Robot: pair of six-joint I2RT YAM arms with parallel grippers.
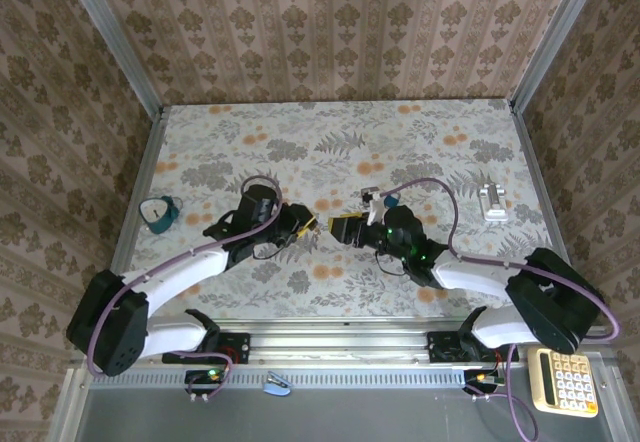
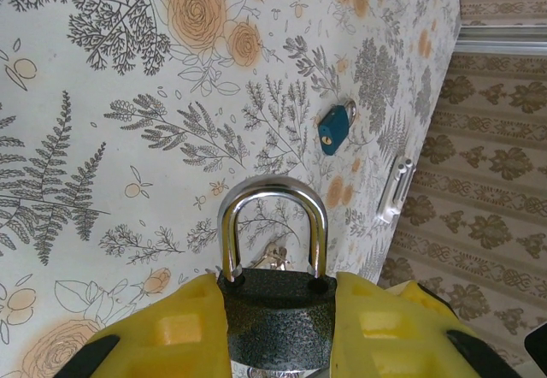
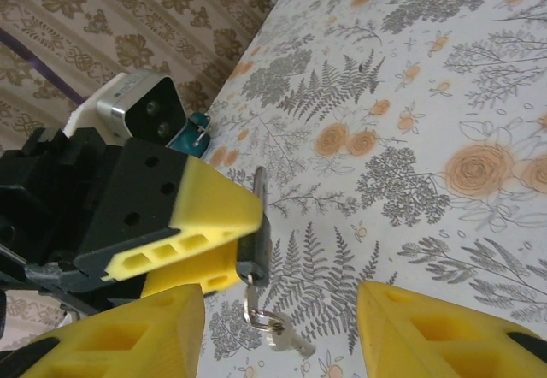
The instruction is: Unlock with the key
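Observation:
My left gripper (image 2: 273, 303) is shut on a black padlock (image 2: 272, 333), its yellow pads against the body's two sides and the chrome shackle (image 2: 273, 188) pointing away from the wrist. In the right wrist view the padlock (image 3: 267, 224) sticks out of the left gripper's yellow fingers (image 3: 201, 211). A key (image 3: 255, 286) stands in its bottom end, and a ring with a second key (image 3: 286, 333) hangs from it. My right gripper (image 3: 280, 322) is open, with its pads wide apart on either side of the keys and touching neither. From above, both grippers (image 1: 305, 224) (image 1: 345, 229) meet mid-table.
A small teal padlock (image 2: 335, 127) lies on the floral tabletop beyond the black one. A silver latch (image 1: 495, 202) lies at the right and a teal object (image 1: 160, 212) at the left. A calculator (image 1: 565, 382) sits off the table at the bottom right.

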